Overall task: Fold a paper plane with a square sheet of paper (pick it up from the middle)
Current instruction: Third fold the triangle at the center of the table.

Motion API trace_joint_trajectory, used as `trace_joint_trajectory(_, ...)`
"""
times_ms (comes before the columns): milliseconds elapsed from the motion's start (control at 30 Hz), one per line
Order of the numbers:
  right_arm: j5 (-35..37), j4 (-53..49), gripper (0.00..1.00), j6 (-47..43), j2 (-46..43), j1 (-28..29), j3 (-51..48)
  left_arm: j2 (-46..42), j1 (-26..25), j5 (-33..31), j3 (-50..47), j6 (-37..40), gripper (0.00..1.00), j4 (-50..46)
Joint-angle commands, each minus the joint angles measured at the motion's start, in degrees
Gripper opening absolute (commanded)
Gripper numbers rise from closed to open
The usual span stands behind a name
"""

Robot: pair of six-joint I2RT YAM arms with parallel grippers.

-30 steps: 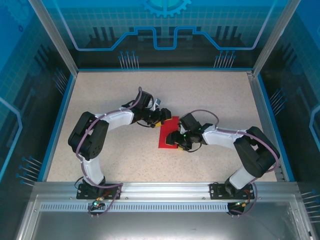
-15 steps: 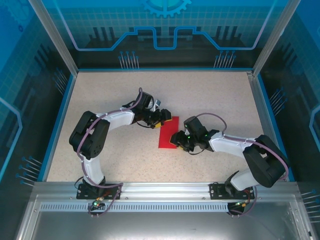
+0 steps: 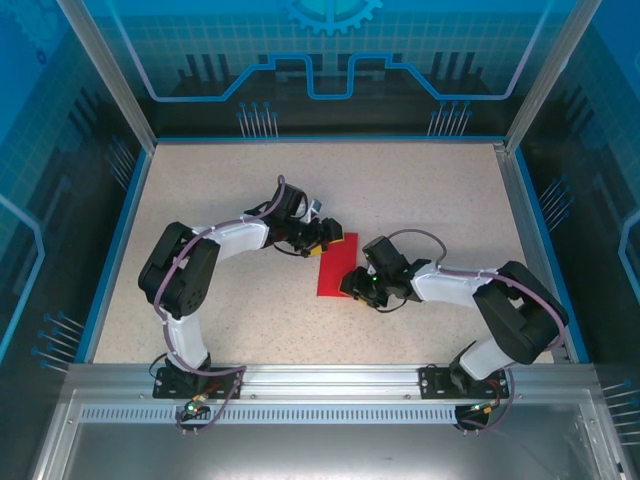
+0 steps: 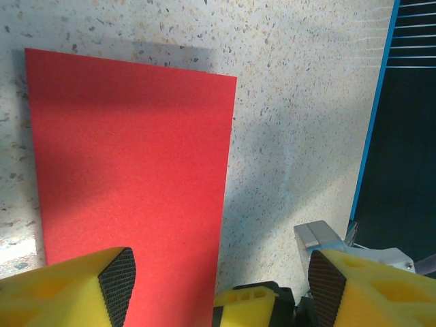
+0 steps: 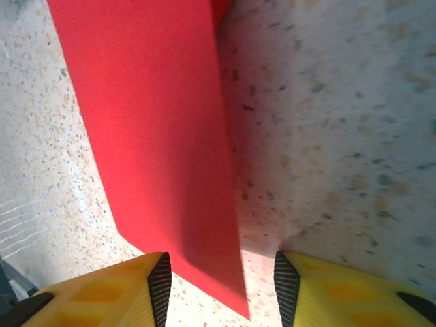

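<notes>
Blue translucent walls [image 3: 60, 200] on aluminium posts close in the speckled beige counter [image 3: 450, 200]. Near its centre the red sheet of paper [image 3: 338, 265] lies as a narrow strip. The left tool [image 3: 322, 243] sits at the strip's 11 o'clock, fingers spread wide, gripping nothing. The right tool [image 3: 348, 284], at 5 o'clock, stands partly open astride the paper's corner.

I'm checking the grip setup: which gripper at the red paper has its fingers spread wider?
The left gripper: its yellow fingers stand far apart above the red paper, while the right gripper's fingers sit much closer together.
</notes>
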Motion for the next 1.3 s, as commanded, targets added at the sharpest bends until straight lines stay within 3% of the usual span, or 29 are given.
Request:
trace_joint_trajectory(0, -2.1, 4.4, 0.44, 0.4, 0.6, 0.9, 0.2, 0.2, 0.0, 1.2, 1.7, 0.6, 0.72, -1.5)
trace_joint_trajectory(67, -1.2, 4.9, 0.4, 1.2, -0.1, 0.9, -0.5, 0.2, 0.0, 1.2, 1.7, 0.6, 0.72, -1.5)
trace_joint_trajectory(200, 0.4, 1.3, 0.19, 2.4, -1.4, 0.6, -0.4, 0.7, 0.0, 2.6, 1.8, 0.5, 0.7, -0.5)
trace_joint_trajectory(633, 0.7, -1.9, 0.21, 3.1, -3.7, 0.1, 0.1, 5.9, 0.0, 4.1, 4.5, 1.1, 0.6, -0.5)
trace_joint_trajectory(933, 0.0, -2.6, 0.12, 3.4, -3.8, -0.3, 1.6, 7.8, 0.0, 3.1, 4.6, 2.1, 0.58, -2.6)
trace_joint_trajectory(1267, -2.3, -2.6, 0.08, 0.0, 3.1, -1.1, 9.3, 8.5, 0.0, 2.1, 4.1, 2.6, 0.58, -4.1)
